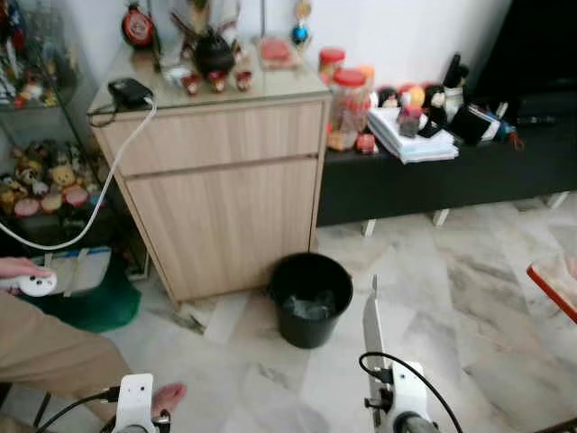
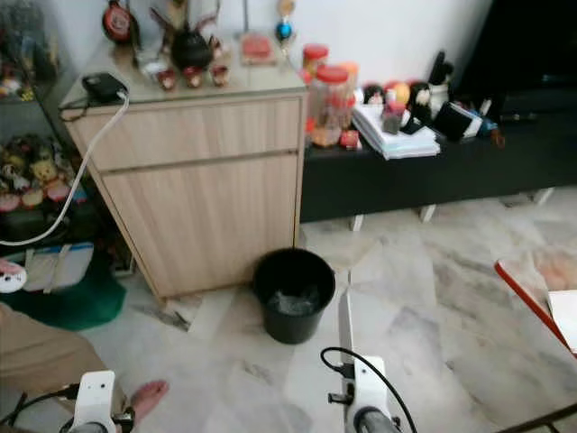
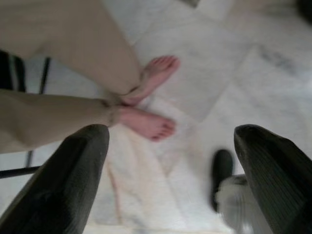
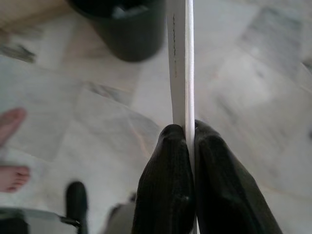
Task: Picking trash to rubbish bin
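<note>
Pinched edge-on between the closed fingers of the right gripper (image 4: 187,141), the card (image 4: 181,58) is held above the floor just short of the bin (image 1: 309,298) and is best carried over its rim before release, while the left gripper (image 3: 170,161) hangs open.

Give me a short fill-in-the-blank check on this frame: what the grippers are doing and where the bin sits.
1. The right gripper is shut on a flat white ____.
2. The black rubbish bin stands on the floor in front of the wooden ____.
3. The left gripper hangs with its fingers ____.
4. Beneath the left gripper are a person's bare ____.

Missing words: card; cabinet; open; feet
</note>
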{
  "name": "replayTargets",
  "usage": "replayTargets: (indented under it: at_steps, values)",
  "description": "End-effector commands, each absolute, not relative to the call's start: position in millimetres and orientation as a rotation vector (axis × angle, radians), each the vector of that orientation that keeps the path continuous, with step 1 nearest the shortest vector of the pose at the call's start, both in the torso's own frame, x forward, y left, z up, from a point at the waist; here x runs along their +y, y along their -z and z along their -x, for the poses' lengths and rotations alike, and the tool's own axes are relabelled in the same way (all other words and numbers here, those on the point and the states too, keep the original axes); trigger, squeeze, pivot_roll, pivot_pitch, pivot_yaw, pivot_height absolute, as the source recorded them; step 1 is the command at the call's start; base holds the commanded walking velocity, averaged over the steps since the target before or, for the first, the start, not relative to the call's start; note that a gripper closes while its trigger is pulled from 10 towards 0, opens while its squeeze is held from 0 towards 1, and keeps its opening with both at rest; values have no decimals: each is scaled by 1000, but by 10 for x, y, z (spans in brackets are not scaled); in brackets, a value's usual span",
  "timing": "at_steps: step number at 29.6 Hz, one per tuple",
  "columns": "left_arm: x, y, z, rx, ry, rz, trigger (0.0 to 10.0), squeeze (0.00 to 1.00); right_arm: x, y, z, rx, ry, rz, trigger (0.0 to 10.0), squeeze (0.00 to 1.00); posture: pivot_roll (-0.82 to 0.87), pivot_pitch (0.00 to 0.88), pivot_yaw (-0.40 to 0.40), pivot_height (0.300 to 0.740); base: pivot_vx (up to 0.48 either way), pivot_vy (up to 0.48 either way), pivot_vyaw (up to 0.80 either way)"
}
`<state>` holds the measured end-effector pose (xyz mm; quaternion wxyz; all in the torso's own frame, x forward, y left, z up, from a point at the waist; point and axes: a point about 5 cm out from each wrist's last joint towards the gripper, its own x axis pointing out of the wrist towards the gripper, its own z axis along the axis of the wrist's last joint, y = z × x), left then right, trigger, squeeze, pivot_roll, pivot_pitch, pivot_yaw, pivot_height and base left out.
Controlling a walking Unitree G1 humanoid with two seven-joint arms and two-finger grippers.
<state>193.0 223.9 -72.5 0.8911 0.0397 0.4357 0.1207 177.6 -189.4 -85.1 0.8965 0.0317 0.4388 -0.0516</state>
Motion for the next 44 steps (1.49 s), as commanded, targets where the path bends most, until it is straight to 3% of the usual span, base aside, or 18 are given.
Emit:
replayTargets:
  at_steps: [1,11,21,29,44]
  values:
    - [2325,712,-1919,911,-262,-104,10000,0,-1864,820,-1847,885,112,-86,10000,0,-19,15,-23,740,360,0,0]
    - [2314,719,-1911,914,-254,-106,10000,0,-1864,815,-1859,883,113,-104,10000,0,-22,0,-26,740,272,0,-400]
    - [2325,710,-1923,910,-258,-106,10000,0,-1821,836,-1832,914,44,-13,10000,0,-18,0,-28,740,295,0,0]
    - [2314,710,-1929,910,-248,-112,10000,0,-1826,859,-1781,922,58,-28,10000,0,-20,0,-25,740,276,0,466]
    - [2298,712,-1931,907,-250,-100,10000,0,-1819,850,-1795,908,65,-47,10000,0,-21,18,-24,740,271,0,0]
